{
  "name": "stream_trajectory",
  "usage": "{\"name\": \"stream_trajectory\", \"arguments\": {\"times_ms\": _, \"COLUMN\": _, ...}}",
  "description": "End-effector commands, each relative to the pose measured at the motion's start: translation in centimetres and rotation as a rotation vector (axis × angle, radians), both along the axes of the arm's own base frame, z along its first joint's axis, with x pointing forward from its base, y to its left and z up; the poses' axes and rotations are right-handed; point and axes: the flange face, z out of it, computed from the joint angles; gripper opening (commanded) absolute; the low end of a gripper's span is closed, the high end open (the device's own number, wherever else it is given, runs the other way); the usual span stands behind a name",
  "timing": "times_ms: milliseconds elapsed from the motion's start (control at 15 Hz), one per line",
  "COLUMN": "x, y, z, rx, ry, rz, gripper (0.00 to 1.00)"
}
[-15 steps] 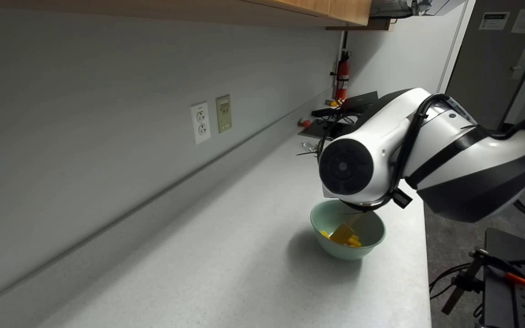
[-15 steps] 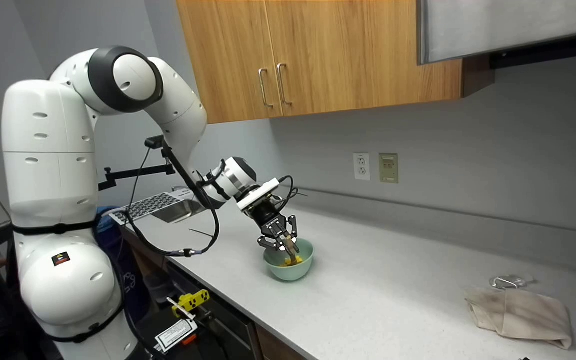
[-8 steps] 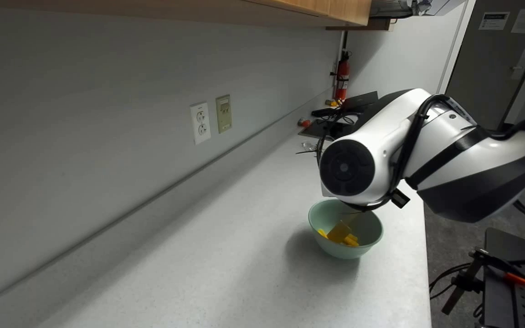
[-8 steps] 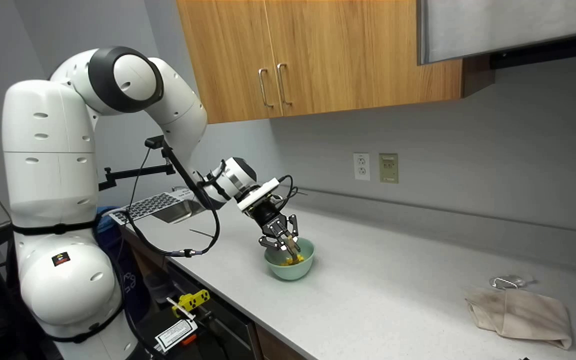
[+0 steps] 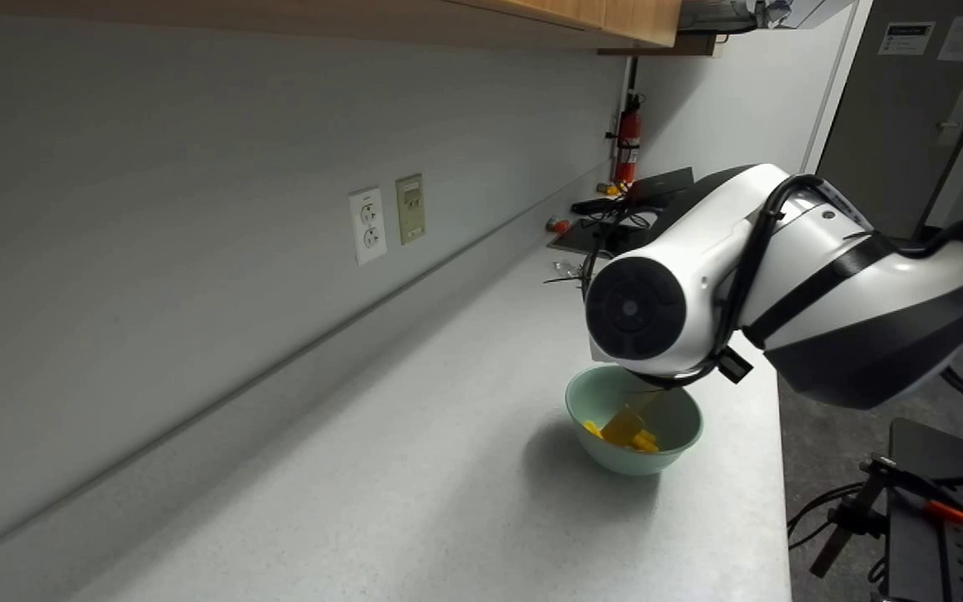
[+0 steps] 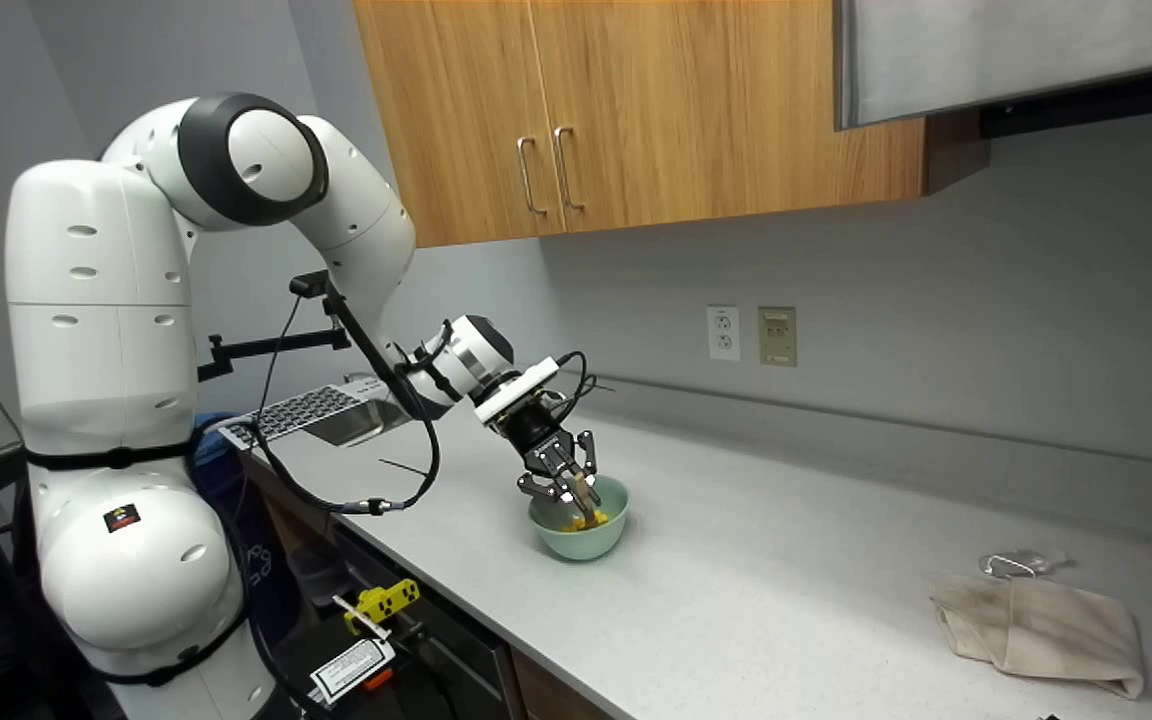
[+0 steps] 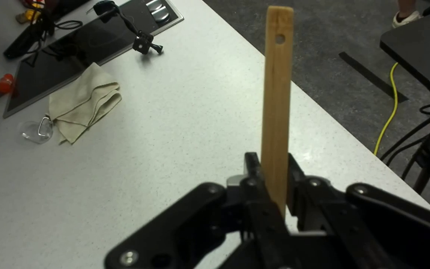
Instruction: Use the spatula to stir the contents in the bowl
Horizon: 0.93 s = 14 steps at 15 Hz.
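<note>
The spatula is wooden, with a flat handle with a hole near its end, upright in the wrist view. My gripper is shut on this handle, a finger pressed to each side; in an exterior view the gripper is tilted down at the bowl's rim. The mint green bowl stands on the counter; it also shows in an exterior view. The spatula's blade is inside the bowl, among the contents, yellow pieces. The arm hides the gripper in that view. The bowl is out of the wrist view.
A folded beige cloth and a small clear object with a metal clip lie on the counter near a black cooktop. The back wall and wooden cabinets bound the space. The counter's front edge borders the floor.
Over the last second the bowl has slid slightly, with the spatula blade shifting a little with it and the yellow pieces. In the last half second almost nothing has moved.
</note>
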Motion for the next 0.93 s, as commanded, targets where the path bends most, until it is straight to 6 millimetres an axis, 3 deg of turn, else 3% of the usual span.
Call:
{"name": "stream_trajectory", "arguments": {"times_ms": 0, "x": 0.15, "y": 0.13, "z": -0.15, "rx": -0.005, "ry": 0.009, "rz": -0.020, "gripper": 0.04}}
{"name": "stream_trajectory", "arguments": {"times_ms": 867, "x": 0.09, "y": -0.26, "z": 0.30, "rx": -0.080, "ry": 0.115, "rz": 0.003, "gripper": 0.04}}
